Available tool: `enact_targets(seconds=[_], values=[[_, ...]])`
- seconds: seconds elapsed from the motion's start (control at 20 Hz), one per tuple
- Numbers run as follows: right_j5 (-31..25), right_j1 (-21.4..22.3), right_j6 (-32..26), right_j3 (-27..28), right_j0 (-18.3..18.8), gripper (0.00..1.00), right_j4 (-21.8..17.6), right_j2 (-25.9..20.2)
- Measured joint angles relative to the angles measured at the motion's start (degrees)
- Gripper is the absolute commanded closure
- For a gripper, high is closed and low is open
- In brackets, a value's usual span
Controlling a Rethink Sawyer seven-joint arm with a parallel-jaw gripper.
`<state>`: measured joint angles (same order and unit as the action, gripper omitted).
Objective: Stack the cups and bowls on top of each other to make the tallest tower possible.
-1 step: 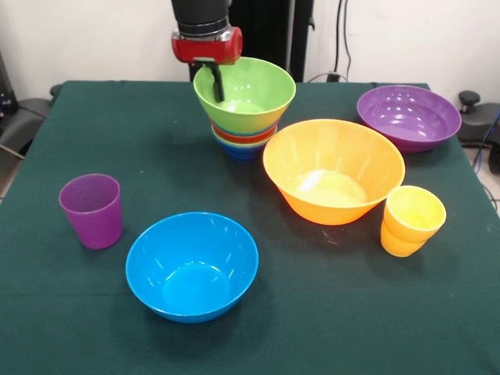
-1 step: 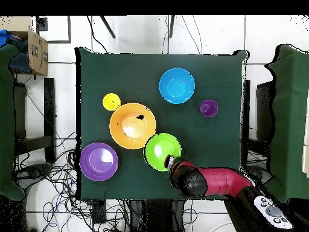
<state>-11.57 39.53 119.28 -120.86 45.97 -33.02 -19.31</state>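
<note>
- Nearest you: blue bowl (image 1: 192,266), alone on the bench (image 1: 312,328).
- Your gripper (image 1: 216,82) pinches the green bowl (image 1: 246,95) rim, atop the tower (image 1: 244,134).

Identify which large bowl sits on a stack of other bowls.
The large green bowl, on the small nested bowls; the orange, blue and purple bowls rest on the table.

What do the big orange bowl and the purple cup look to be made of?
Orange bowl: likely glossy plastic; bright highlights sit on its smooth inner wall. Purple cup: seemingly translucent plastic with a duller finish; light glows through its wall.
</note>
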Motion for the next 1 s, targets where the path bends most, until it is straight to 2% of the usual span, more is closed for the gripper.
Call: enact_targets(seconds=[0.8, 0.85, 1.0], values=[[-0.32, -0.18, -0.01, -0.04, 0.03, 1.00, -0.03, -0.09], [-0.42, -0.27, -0.01, -0.06, 0.03, 0.00, -0.04, -0.09], [-1.76, -1.56, -0.01, -0.12, 0.03, 0.00, -0.04, -0.10]])
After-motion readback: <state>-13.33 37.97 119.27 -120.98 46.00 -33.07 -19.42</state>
